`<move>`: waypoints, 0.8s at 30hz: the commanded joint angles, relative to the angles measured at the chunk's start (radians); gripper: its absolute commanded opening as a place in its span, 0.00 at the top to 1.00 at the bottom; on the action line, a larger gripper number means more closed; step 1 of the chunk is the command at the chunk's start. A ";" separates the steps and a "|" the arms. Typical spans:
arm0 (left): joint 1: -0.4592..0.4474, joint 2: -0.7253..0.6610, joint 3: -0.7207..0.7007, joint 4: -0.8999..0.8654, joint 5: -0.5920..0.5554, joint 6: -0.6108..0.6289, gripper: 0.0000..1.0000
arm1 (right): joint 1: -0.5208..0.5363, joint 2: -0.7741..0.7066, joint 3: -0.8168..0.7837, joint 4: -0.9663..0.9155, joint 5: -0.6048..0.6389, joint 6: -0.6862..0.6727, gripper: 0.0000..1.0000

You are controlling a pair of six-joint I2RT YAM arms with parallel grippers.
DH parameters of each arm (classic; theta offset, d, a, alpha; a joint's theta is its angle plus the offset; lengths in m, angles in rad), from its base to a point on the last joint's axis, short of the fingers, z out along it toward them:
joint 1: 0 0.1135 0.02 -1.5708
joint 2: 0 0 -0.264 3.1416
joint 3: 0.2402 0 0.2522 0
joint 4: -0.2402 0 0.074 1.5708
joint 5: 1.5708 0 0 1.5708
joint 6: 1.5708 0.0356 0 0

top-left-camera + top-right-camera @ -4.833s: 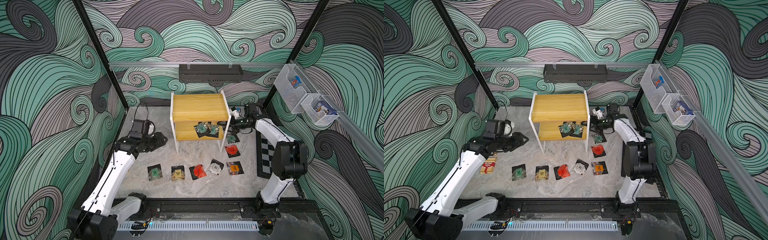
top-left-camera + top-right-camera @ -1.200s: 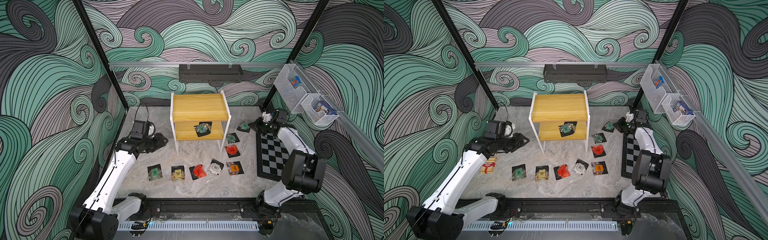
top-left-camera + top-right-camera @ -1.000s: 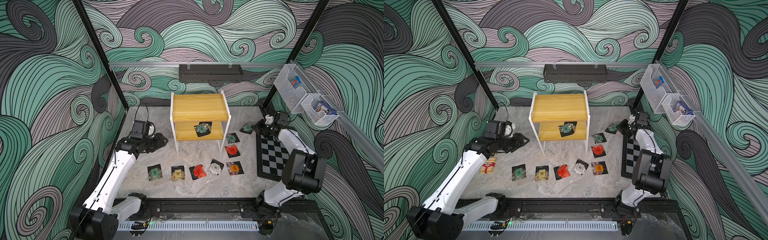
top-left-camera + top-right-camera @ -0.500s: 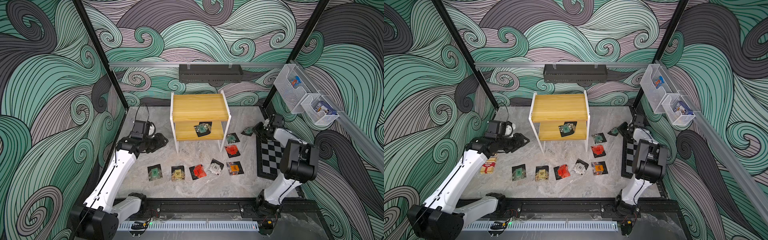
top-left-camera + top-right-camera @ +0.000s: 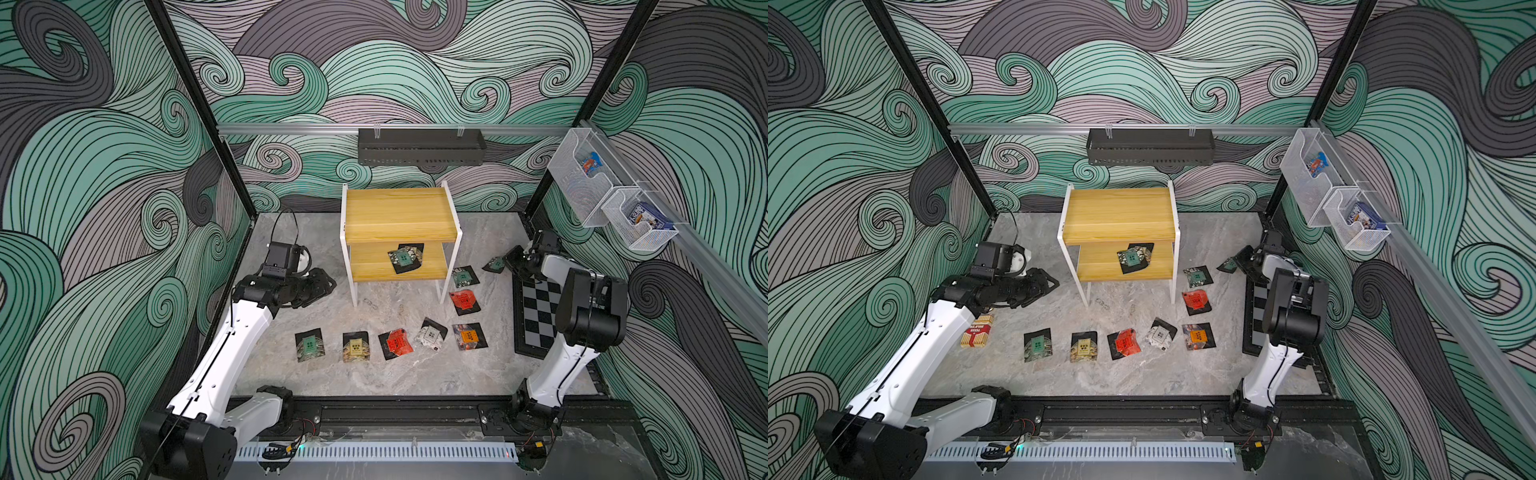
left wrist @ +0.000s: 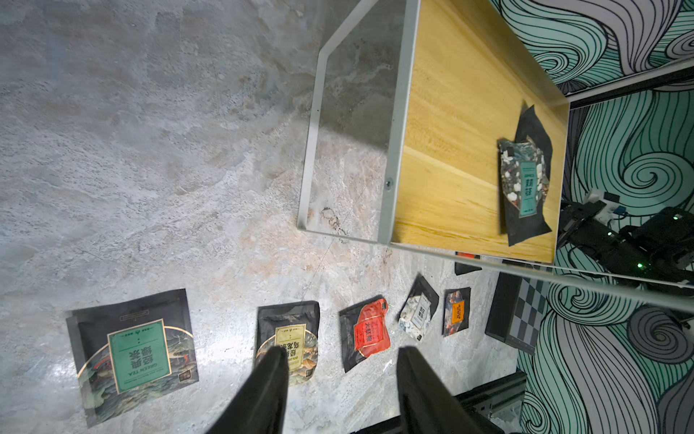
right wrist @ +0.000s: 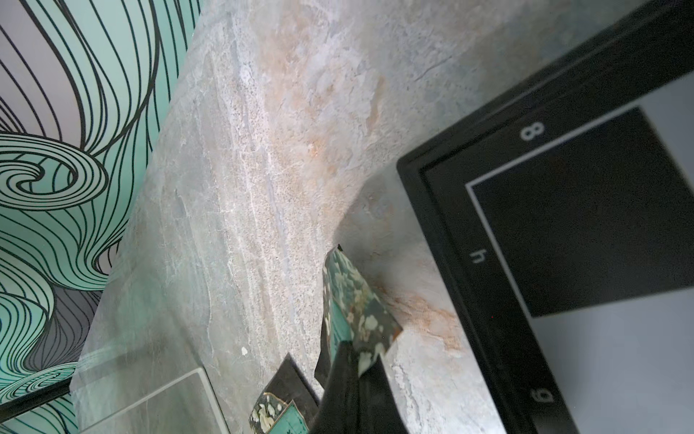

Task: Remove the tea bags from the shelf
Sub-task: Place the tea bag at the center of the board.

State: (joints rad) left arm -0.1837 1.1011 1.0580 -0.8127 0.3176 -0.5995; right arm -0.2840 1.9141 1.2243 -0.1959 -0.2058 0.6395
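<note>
**Right jaws shut on a teal tea bag beside the chessboard; two bags lie on the shelf's lower board**

The right jaws are closed tight on one corner of a teal-labelled tea bag [image 7: 355, 300]. It stands tilted on edge over the surface [image 7: 244, 169]; whether its lower edge touches the stone cannot be told. In both top views the bag hangs just beside the far left corner of the chessboard [image 5: 540, 309], which lies along the surface's right edge. The right arm [image 5: 582, 299] is folded back over that board.

The left jaws stand about half open with nothing between them. Their dark fingers [image 6: 264, 390] hover above the surface. In a top view the left arm [image 5: 249, 324] reaches in from the left edge, and its jaws stop short of the shelf's left legs, apart from them.

The shelf [image 5: 399, 214] stands at the middle of the surface, toward its far edge. On the lower board, toward its right end, a teal-fronted bag [image 5: 403, 257] lies on top of a black-backed bag [image 6: 533, 127].

Just right of the shelf's right legs a second teal bag [image 5: 462, 276] lies flat on the surface. A red bag [image 5: 464, 300] lies next to it, nearer the front edge.

Five more bags form a loose row toward the front edge. From left to right they are a green-label bag [image 5: 309, 344], a gold bag [image 5: 356, 346], a crumpled red bag [image 5: 397, 343], a silver-white bag [image 5: 432, 334] and an orange bag [image 5: 468, 336].

A striped box [image 5: 978, 330] lies near the left edge, partly under the left arm.
</note>
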 commanded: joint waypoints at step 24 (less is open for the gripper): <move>0.007 -0.033 -0.018 -0.033 -0.017 -0.005 0.49 | 0.023 -0.048 -0.029 0.040 0.053 0.003 0.61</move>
State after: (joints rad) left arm -0.1833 1.0882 1.0412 -0.8417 0.3035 -0.5999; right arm -0.2672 1.9213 1.2175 -0.1600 -0.1650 0.6468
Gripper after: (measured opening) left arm 0.507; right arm 0.392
